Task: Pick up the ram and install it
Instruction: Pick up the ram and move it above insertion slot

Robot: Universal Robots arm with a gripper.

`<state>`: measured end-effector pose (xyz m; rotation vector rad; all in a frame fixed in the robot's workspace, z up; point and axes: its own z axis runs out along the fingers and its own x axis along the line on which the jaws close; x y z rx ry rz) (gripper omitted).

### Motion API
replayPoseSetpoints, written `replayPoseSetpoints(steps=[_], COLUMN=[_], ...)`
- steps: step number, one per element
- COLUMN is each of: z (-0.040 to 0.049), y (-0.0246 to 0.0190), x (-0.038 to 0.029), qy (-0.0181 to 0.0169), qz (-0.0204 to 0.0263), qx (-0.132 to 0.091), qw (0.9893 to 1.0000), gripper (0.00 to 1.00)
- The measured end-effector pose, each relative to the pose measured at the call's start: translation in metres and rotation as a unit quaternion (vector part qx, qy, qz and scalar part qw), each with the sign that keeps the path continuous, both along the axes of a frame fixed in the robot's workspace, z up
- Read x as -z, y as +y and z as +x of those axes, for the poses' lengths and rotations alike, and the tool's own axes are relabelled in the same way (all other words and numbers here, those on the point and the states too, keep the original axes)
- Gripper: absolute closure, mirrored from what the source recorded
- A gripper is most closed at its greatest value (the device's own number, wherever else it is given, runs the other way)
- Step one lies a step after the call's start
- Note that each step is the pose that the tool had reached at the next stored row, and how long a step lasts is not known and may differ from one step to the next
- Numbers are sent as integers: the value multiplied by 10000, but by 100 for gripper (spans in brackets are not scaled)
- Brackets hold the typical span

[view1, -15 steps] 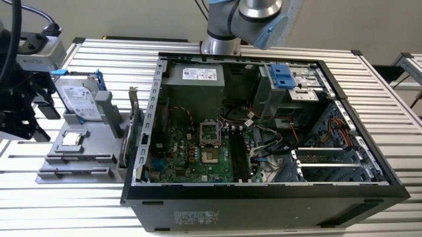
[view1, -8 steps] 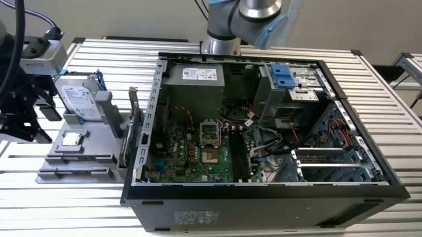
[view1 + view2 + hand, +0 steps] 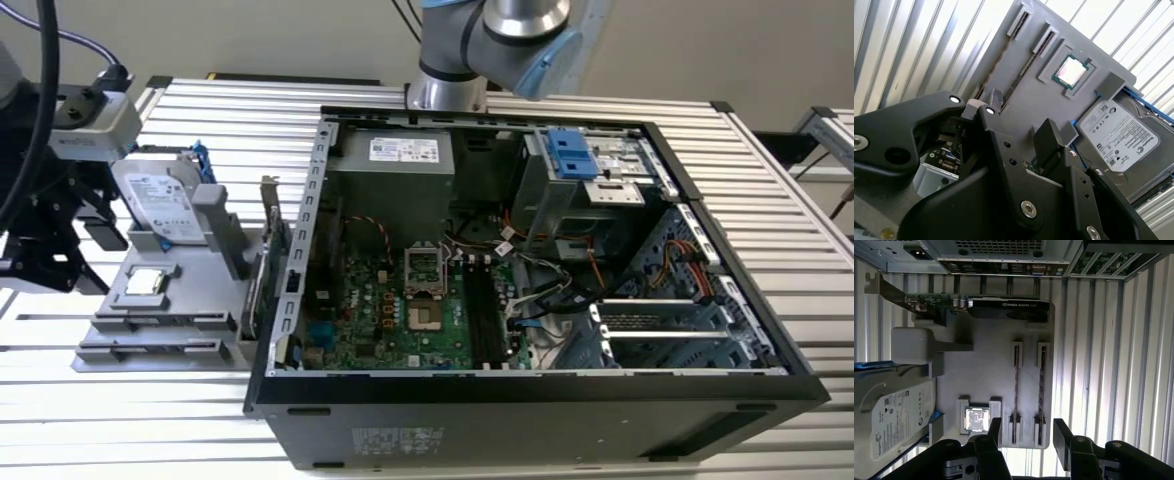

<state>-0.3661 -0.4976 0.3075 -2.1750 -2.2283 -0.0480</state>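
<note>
The ram [image 3: 1041, 390] stood on edge in a gray holder's [image 3: 989, 370] slot on the slatted surface [image 3: 1104, 365]: light, stiff, probably fragile, best pinched across its flat faces. Your fingers [image 3: 1061, 432] hung spread and empty nearby.

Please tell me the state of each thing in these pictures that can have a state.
gripper: open, holding nothing.
ram sticks: standing on edge in the slots of the holder, not gripped.
computer case: open, side panel off.
hard drive: propped in the holder.
processor: lying flat in its pocket.
</note>
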Motion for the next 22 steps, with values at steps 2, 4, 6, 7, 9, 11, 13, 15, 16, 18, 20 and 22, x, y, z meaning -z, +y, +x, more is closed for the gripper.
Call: replayPoseSetpoints(steps=[2,4,6,7,9,11,13,15,16,18,20,22], z=[0,0,0,0,0,0,0,0,0,0,0,0], y=[-1,-5,-7,-9,-12,-15,-17,-19,-19,-19,-19,-19], x=[17,33,47,54,68,83,98,114,121,138,154,167], qy=[0,0,0,0,0,0,0,0,0,0,0,1], qz=[0,0,0,0,0,0,0,0,0,0,0,0], qx=[0,0,0,0,0,0,0,0,0,0,0,0], qw=[10000,10000,10000,10000,10000,10000,10000,10000,10000,10000,10000,10000], gripper=[0,0,0,0,0,0,0,0,0,0,0,0])
